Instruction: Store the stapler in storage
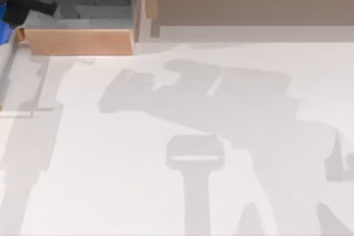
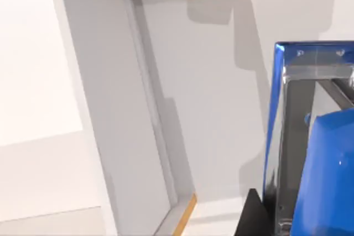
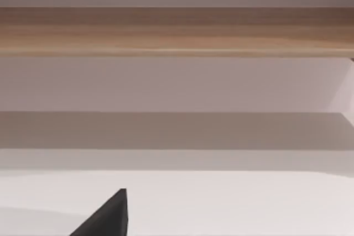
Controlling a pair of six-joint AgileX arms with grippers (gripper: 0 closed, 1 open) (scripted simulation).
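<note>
- Your left hand [image 1: 22, 5] sits at the far left corner of the counter [image 1: 166, 192], over the left end of the open wooden drawer [image 1: 80, 41].
- It is clamped on the stapler [image 2: 323, 175], whose blue body and grey metal strip sit close before the left wrist camera.
- Your right hand [image 3: 108, 216] faces the wooden cabinet front [image 3: 177, 29]; I cannot tell its grip.

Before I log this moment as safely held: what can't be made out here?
- Stapler: cut off by the left wrist view's edge; in the top view a blue sliver at the left edge.
- Left pincer: cropped at the top view's corner, over the open drawer; grip unseen.
- Right pincer: one dark tip.
</note>
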